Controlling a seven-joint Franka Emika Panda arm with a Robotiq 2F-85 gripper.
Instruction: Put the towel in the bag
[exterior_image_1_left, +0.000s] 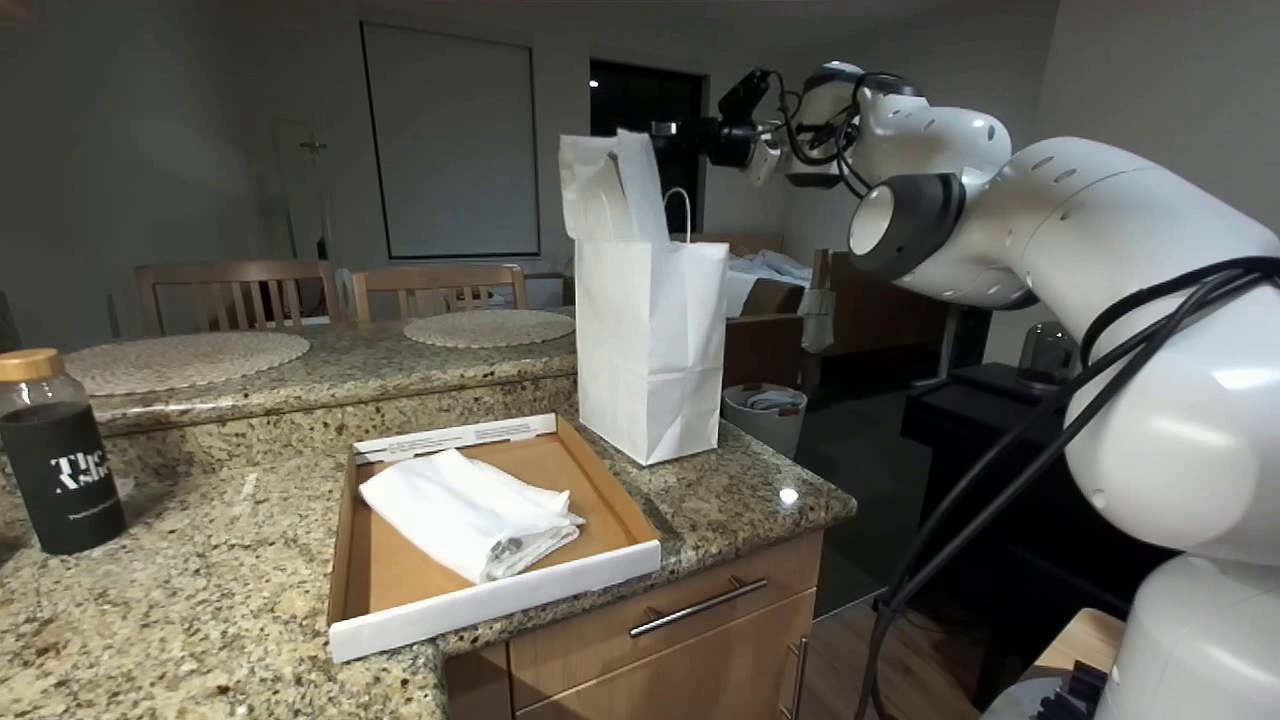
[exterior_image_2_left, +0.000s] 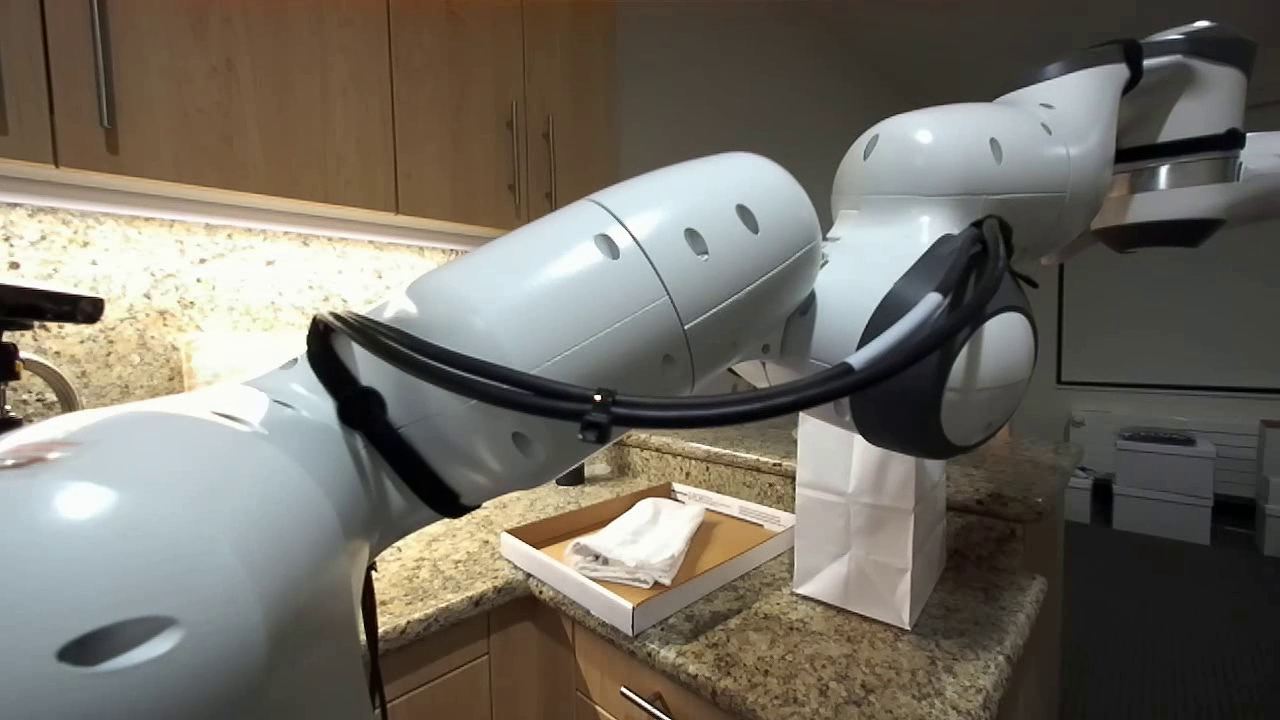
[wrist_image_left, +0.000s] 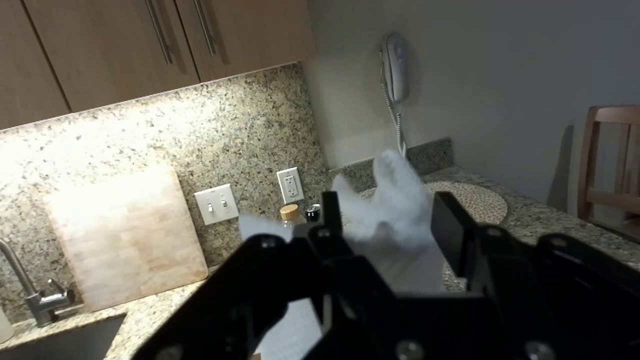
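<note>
The folded white towel (exterior_image_1_left: 465, 510) lies in the cardboard tray (exterior_image_1_left: 500, 600) on the counter (exterior_image_1_left: 220, 560), beside the standing bag (exterior_image_1_left: 615, 340). My jaws stand parted near a white piece (exterior_image_1_left: 590, 200) rising from the bag's mouth, cloth or paper I can't tell. I judge the towel needs fetching next: back away level so I don't snag that piece or tip the bag, come down on the folded edge, pinch every layer, and lift clear.

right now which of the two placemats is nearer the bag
The right-hand placemat in an exterior view, its edge right beside the outline of the bag. The other placemat lies farther along the raised counter, toward the bottle.
</note>
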